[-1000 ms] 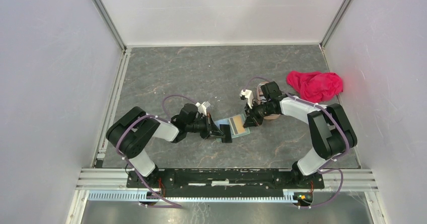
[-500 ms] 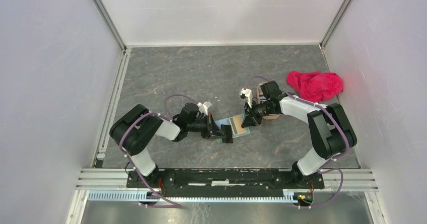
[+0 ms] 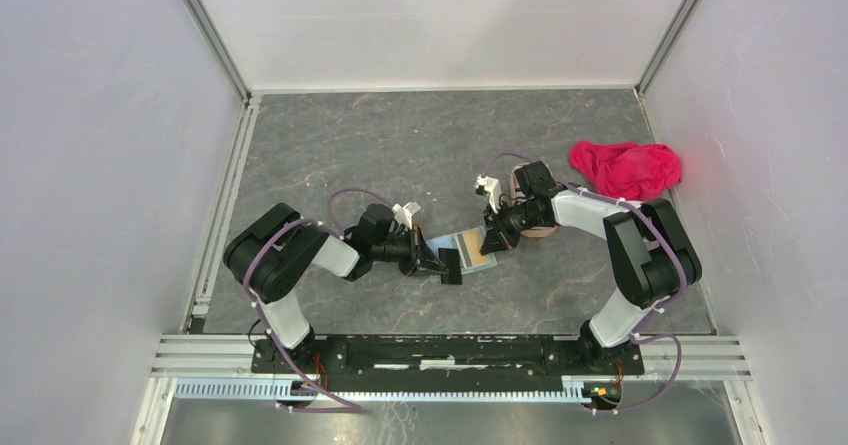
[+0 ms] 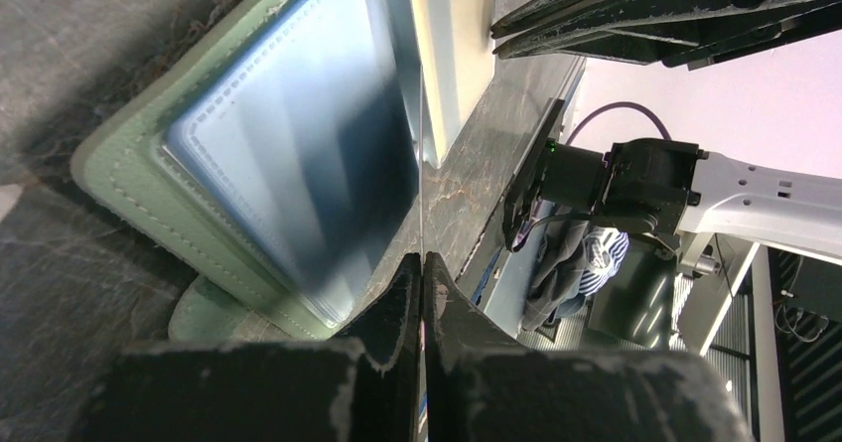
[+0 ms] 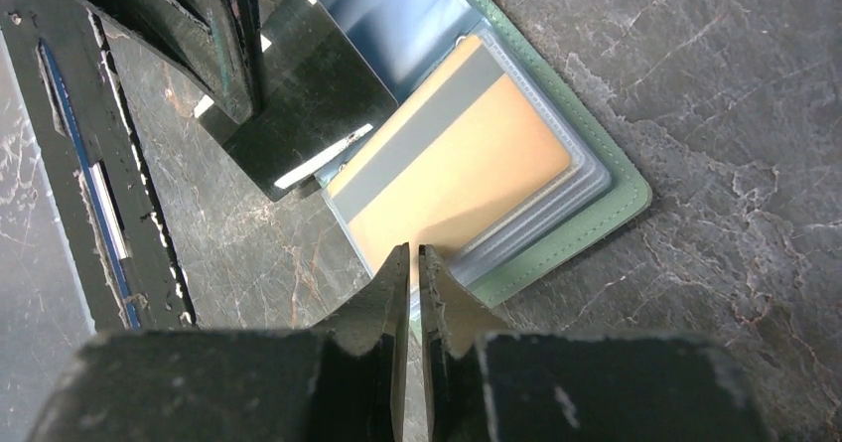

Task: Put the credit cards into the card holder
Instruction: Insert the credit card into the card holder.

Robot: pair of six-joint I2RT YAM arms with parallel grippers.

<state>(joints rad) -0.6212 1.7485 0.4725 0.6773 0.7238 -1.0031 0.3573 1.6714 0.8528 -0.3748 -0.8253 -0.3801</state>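
The card holder lies open and flat on the table, between the two tools. A yellow-orange card with a grey stripe is already seated in the clear pocket on the holder's right-arm side.

The left tool is clenched on a dark grey card. It holds the card over the holder's other leaf, tilted, with one corner just beside the striped end of the yellow-orange card. The right tool is pinched nearly closed on the near edge of the holder's clear pocket leaf. It seems to pin the holder in place; whether it also nips the yellow-orange card, I cannot tell.

The step in hand looks to be feeding the dark grey card into the pale blue-green pocket.

To do it well:
- Lay the card's leading edge parallel to the pocket mouth before any push. A corner-first entry is likely to snag on the stitched lip.
- Lower the card to a shallow angle against the holder, so it slides under the pocket film and does not ride over it.
- Grip the card at its trailing edge and release only once most of it is inside.
- Let the right tool hold the holder down throughout, since the holder is light and could skid across the table.
- Watch that the card does not nudge the seated yellow-orange card out of its pocket.
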